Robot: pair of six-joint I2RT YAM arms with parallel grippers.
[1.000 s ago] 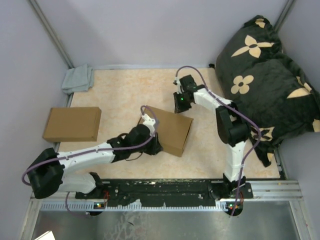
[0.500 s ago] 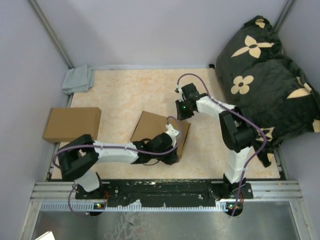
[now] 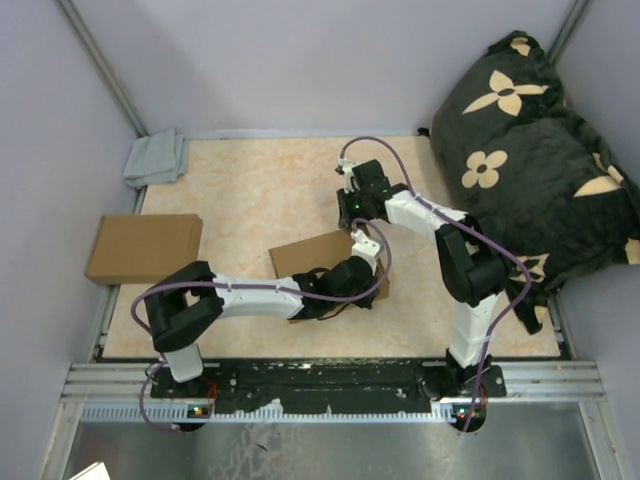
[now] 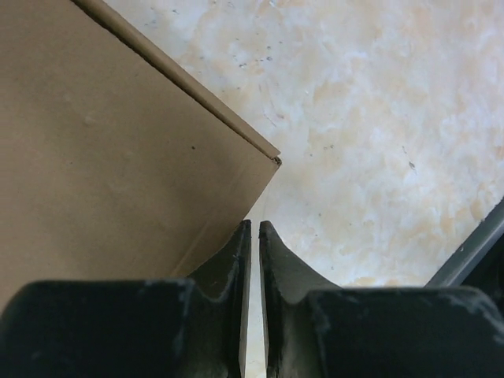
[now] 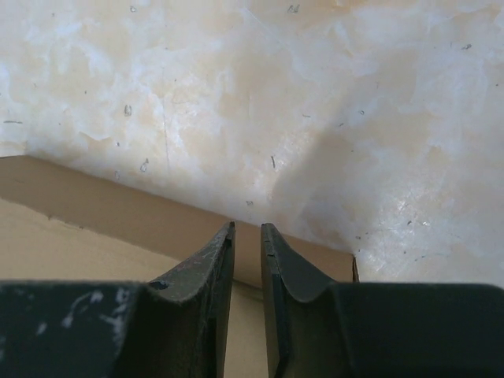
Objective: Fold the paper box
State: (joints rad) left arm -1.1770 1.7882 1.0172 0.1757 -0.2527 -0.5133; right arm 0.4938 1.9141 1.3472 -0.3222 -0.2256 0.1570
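Note:
The paper box (image 3: 305, 256) lies flat and closed near the middle of the table, mostly under my left forearm. My left gripper (image 3: 372, 288) is at the box's right corner. In the left wrist view the shut, empty left gripper (image 4: 253, 228) sits just off the corner of the box (image 4: 118, 157), over the table. My right gripper (image 3: 354, 222) hovers at the box's far edge. In the right wrist view the right gripper (image 5: 246, 230) is slightly open, above the far rim of the box (image 5: 94, 205), holding nothing.
A second flat brown box (image 3: 145, 248) lies at the left edge. A small grey cloth (image 3: 157, 158) is in the back left corner. A big dark flowered cushion (image 3: 530, 150) fills the right side. Grey walls enclose the marbled table (image 3: 250, 190).
My left arm has swept right across the box to its right corner. The box has turned and shifted toward the front. My right gripper has moved slightly left.

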